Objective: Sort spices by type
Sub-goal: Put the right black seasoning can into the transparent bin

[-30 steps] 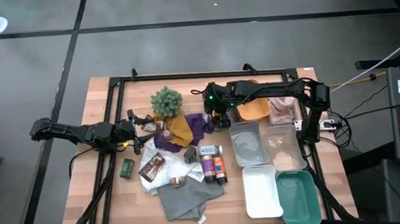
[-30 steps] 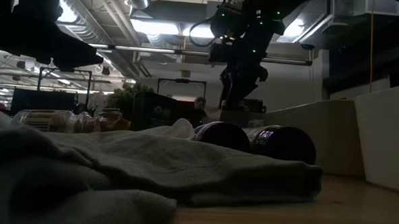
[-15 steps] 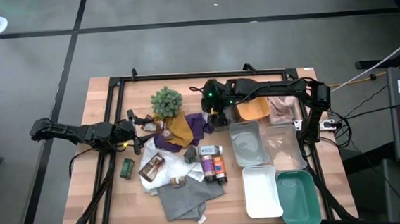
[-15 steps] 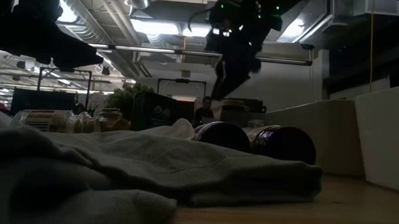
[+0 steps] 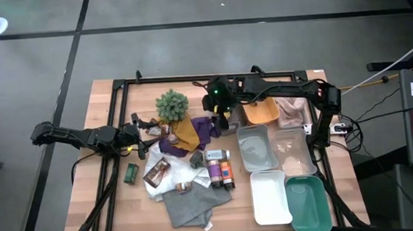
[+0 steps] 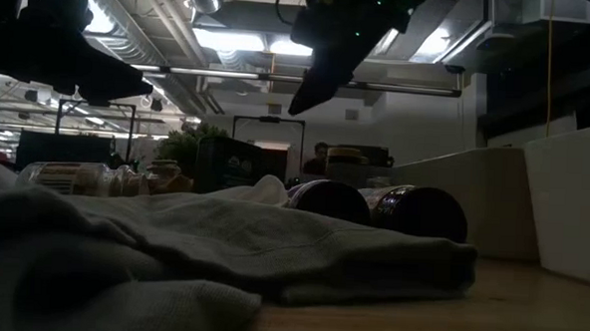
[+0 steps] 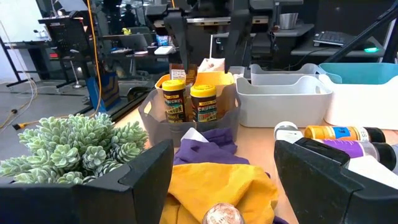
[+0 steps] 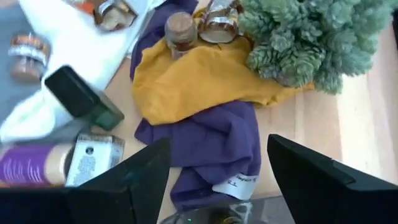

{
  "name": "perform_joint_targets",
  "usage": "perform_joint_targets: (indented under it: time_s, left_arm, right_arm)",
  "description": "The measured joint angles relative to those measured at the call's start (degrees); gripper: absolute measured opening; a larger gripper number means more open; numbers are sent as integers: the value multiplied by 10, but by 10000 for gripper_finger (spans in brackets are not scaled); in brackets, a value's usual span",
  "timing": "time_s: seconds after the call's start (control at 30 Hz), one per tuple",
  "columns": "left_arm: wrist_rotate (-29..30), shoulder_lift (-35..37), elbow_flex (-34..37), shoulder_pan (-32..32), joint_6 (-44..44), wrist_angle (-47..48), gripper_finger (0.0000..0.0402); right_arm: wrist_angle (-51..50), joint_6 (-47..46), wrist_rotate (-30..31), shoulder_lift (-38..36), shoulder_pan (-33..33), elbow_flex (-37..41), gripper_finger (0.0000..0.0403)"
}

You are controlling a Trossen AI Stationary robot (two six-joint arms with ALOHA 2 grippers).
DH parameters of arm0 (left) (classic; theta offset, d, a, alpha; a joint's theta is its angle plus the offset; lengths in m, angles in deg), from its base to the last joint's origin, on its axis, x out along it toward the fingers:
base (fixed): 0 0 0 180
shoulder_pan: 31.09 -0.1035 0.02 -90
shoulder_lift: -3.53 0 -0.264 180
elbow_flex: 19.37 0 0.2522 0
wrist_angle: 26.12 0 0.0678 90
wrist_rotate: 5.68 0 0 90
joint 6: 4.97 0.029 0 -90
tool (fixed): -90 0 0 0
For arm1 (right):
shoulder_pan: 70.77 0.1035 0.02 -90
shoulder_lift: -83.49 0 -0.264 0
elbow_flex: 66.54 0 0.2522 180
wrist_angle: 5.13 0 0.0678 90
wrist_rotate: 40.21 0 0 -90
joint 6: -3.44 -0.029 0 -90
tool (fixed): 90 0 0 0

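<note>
Spices lie mid-table among cloths: a green tin (image 5: 130,173), a brown foil packet (image 5: 157,171), a dark tin (image 5: 196,158) and bottles (image 5: 217,155) lying on their sides. Two yellow-topped tins (image 7: 203,104) stand upright in a small grey tub (image 7: 149,115). A brown-capped jar (image 8: 179,28) rests on the mustard cloth (image 8: 199,81). My right gripper (image 8: 217,149) hangs open in the air above the purple cloth (image 8: 211,140), beside the tub. My left gripper (image 7: 224,152) is open and raised, near the plant (image 5: 171,105), facing the cloths.
Grey (image 5: 254,145), clear (image 5: 294,151), white (image 5: 268,197) and teal (image 5: 306,203) trays line the table's right side, with an orange tray (image 5: 262,112) at the back. A grey cloth (image 5: 187,204) lies near the front edge. A black frame borders the table.
My right gripper has risen from the small grey tub and swung toward the table's left, over the purple cloth. A yellow-topped tin stays standing where the gripper was. My left arm has kept still.
</note>
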Motion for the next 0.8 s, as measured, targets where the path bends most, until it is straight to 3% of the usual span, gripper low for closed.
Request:
perform_joint_targets:
  time_s: [0.4,0.6,0.8]
  left_arm:
    - [0,0,0,0,0,0,263]
    - [0,0,0,0,0,0,263]
    - [0,0,0,0,0,0,263]
  right_arm:
    - [38,-74,-70,0,28,0,266]
    - [110,-5,-37,2,111,0,266]
    - [106,65,24,15,185,0,266]
